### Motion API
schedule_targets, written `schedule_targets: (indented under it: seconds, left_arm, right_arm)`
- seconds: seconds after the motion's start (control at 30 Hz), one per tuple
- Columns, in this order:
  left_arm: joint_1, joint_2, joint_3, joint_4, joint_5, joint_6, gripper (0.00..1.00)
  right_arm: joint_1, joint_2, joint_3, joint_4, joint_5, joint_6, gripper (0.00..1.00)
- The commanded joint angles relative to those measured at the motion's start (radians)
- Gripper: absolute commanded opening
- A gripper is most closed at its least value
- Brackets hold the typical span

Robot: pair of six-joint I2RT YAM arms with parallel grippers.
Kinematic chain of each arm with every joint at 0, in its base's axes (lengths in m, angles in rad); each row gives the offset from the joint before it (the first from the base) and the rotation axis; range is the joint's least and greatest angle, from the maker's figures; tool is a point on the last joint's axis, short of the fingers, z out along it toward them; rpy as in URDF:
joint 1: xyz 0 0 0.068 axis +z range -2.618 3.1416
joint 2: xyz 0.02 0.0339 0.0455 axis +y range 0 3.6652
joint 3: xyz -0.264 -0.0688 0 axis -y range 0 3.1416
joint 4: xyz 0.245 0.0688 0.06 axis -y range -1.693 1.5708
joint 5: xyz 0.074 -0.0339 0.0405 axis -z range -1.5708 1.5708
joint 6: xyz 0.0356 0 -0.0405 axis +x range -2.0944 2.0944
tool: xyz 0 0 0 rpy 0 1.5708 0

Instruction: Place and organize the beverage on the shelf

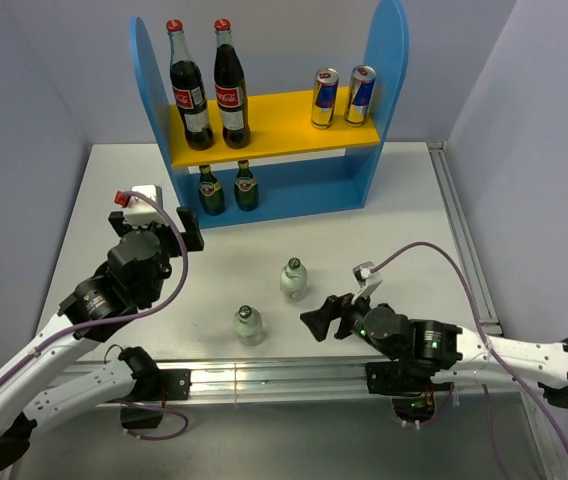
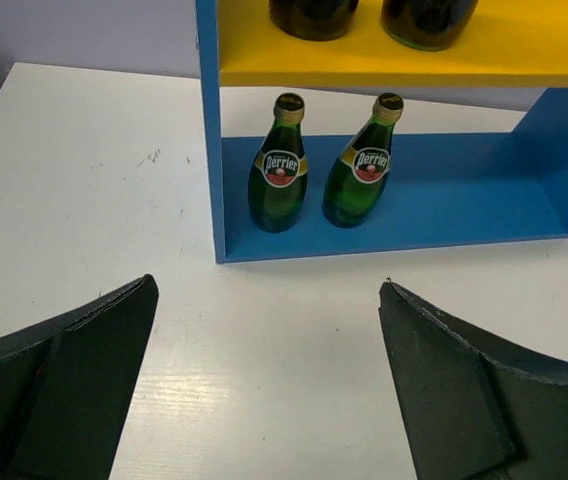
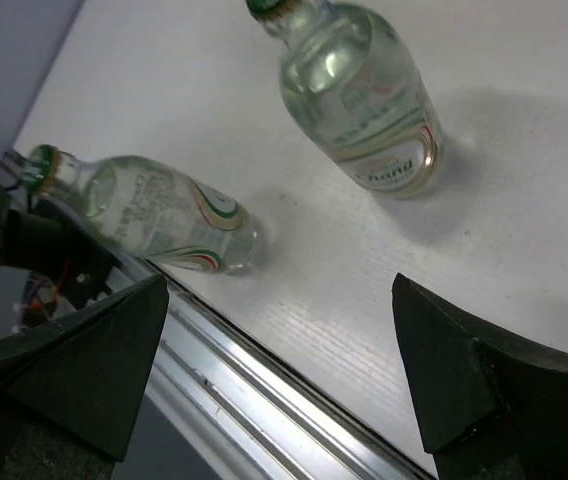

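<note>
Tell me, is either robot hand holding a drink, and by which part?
Nothing is held. The left hand and the right hand are both open and empty; the two small clear green-capped bottles stand free.

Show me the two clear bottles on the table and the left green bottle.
Farther clear bottle [image 1: 293, 283]: top view, body.
Nearer clear bottle [image 1: 249, 328]: top view, body.
Left green bottle [image 2: 281, 168]: left wrist view, label.

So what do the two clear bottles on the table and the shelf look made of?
Clear bottles: probably glass, glossy; see-through with sharp highlights, though clear plastic is possible. Shelf: rigid painted board or plastic sheet, smooth; flat uniform colour, thin cut edges.
</note>
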Motion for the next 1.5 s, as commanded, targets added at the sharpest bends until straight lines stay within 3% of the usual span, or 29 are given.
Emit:
schedule_targets:
  seconds: [0.0, 0.17, 0.4, 1.2, 1.3, 1.33, 1.47]
  left_arm:
    - [0.0, -0.016, -0.023, 0.007, -0.022, -0.02, 0.99]
    - [0.026, -0.048, -0.037, -0.015, -0.02, -0.034, 0.99]
    - [0.038, -0.106, -0.072, 0.007, -0.029, -0.031, 0.99]
    - [0.118, -0.14, -0.088, 0.028, 0.006, -0.025, 0.99]
    - [0.124, -0.14, -0.089, 0.031, 0.012, -0.025, 0.99]
    - [0.132, -0.14, -0.089, 0.033, 0.017, -0.025, 0.99]
    - [0.142, -0.143, -0.092, 0.037, 0.031, -0.025, 0.99]
  right_arm:
    - [0.053, 0.105, -0.016, 0.03, 0.095, 0.104, 1.0]
    - [0.07, 0.34, -0.016, 0.195, 0.2, 0.121, 1.0]
    - [0.052, 0.545, 0.054, 0.323, 0.375, 0.06, 1.0]
    - [-0.128, 1.1, 0.117, 0.964, 0.481, -0.183, 0.99]
    - [-0.151, 1.15, 0.131, 1.019, 0.506, -0.196, 0.88]
    - [-0.151, 1.161, 0.14, 1.036, 0.529, -0.201, 0.77]
    - [-0.174, 1.21, 0.169, 1.056, 0.515, -0.218, 0.54]
